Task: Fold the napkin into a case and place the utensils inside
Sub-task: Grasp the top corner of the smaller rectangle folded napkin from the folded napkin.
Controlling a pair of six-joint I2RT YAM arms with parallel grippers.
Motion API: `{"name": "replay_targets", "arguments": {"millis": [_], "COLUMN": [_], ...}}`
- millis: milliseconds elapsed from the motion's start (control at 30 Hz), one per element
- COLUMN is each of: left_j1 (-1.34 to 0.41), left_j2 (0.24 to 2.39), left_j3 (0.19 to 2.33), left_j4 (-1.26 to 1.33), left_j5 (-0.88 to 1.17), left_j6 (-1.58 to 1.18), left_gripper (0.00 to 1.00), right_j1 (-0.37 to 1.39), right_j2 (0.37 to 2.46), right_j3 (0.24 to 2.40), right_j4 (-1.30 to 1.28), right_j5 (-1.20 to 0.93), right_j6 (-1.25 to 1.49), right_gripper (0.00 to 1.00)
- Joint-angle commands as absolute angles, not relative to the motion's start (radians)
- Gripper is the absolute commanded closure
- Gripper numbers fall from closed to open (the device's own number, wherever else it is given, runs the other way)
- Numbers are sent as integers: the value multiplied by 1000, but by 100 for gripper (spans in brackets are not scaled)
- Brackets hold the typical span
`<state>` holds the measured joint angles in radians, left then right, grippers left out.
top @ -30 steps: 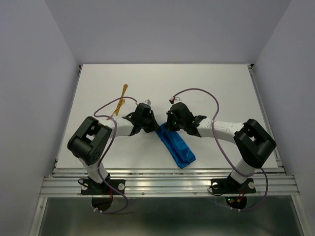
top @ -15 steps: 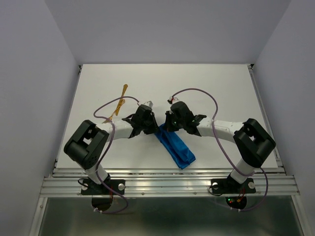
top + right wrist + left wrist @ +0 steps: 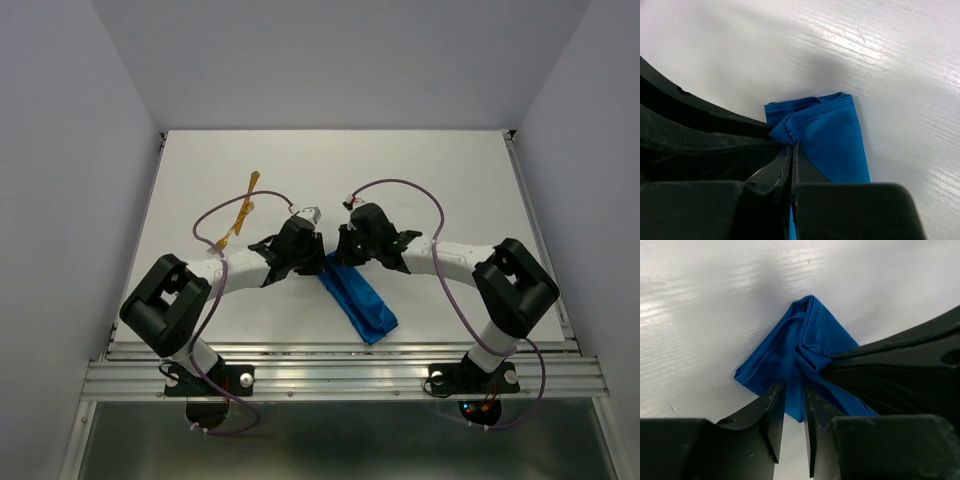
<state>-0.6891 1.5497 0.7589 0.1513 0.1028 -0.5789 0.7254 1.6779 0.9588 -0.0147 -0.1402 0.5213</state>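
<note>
The bright blue napkin (image 3: 362,300) lies folded into a narrow strip, the case, slanting toward the table's front. Its far end is bunched up between the two grippers. My left gripper (image 3: 320,260) hangs over that end with its jaws a little apart; in the left wrist view (image 3: 794,390) the cloth (image 3: 790,350) lies just past the tips. My right gripper (image 3: 338,258) is shut on a fold of the napkin (image 3: 832,140) at the same end (image 3: 791,146). The golden-orange utensils (image 3: 243,212) lie on the table behind and left of the left gripper, untouched.
The white table (image 3: 450,180) is walled in at the back and on both sides. A metal rail (image 3: 340,352) runs along its front edge. Purple cables (image 3: 400,185) loop above both arms. The two grippers stand nearly tip to tip.
The left gripper has turned a little and its jaws have parted from shut. The right gripper has stayed shut on the napkin's end.
</note>
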Motion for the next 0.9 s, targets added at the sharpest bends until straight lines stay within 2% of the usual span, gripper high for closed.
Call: {"name": "replay_targets", "arguments": {"millis": [0,200,333,767,867], "left_j1": [-727,-772,-795,-824,-828], "left_j2": [1543,1595,1611,1729,1740], "left_j3": [794,833,873,959,963], "left_j4": [103,86,72,18,18], "left_j5": [51,15,-34,-117,-124], "left_j6": [-503,-486,-480,-451,-456], "left_gripper": [67,56,55,67,76], "right_j1": [718,718,709,709,709], "right_j2": [1680,1675,1674,1674,1674], "right_j3": [988,991,991,992,991], "right_j4": [26,26,26,26,25], "right_j5": [-166,-175,-181,-195,-195], "right_j6": [525,525,526,526,525], "right_gripper": [99,99,99,99,99]}}
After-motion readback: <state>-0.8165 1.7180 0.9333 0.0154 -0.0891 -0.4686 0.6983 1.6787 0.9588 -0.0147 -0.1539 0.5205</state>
